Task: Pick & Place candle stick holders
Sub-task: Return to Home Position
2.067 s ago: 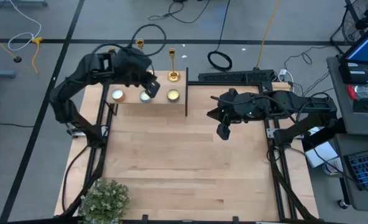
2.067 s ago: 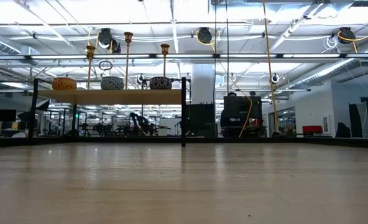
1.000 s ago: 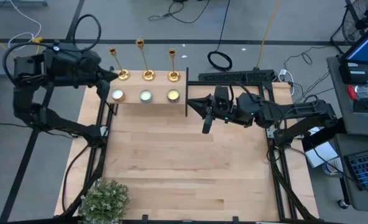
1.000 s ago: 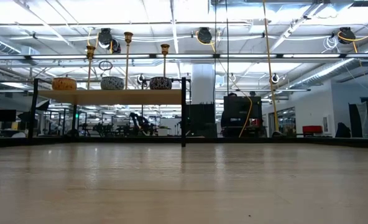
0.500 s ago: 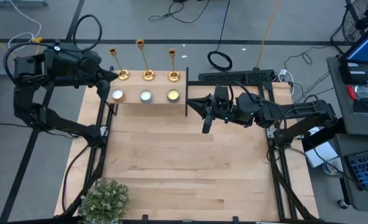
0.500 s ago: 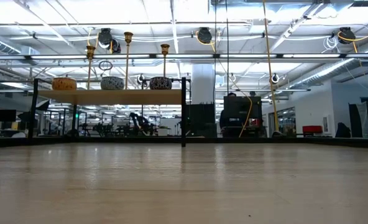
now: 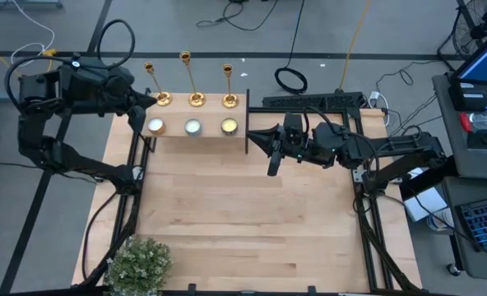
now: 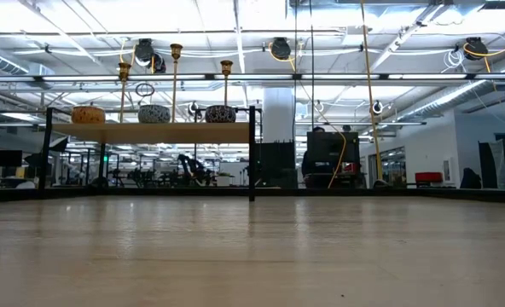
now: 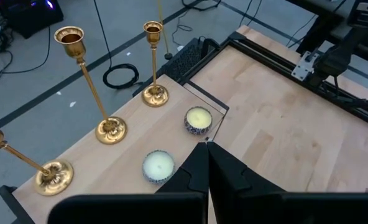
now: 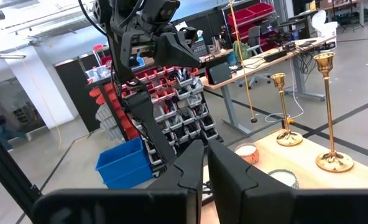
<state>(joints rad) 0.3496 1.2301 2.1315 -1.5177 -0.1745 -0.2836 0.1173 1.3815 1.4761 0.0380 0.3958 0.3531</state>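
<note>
Surface (image 7: 243, 222): pale wood, shelf (image 7: 173, 131) at 11 o'clock.
Candle stick holders (image 7: 196, 99): three upright along the shelf's far edge, tealights (image 7: 193, 127) in front.
Change: left arm has withdrawn from the shelf toward 10 o'clock; placing looks finished.
Left jaws: pressed together, empty.
Right jaws: pressed together, empty, near 12 o'clock.

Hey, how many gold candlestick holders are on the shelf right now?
3, all upright in a row along the shelf's far edge: the left candlestick, the middle candlestick and the right candlestick. None seems hidden.
</note>
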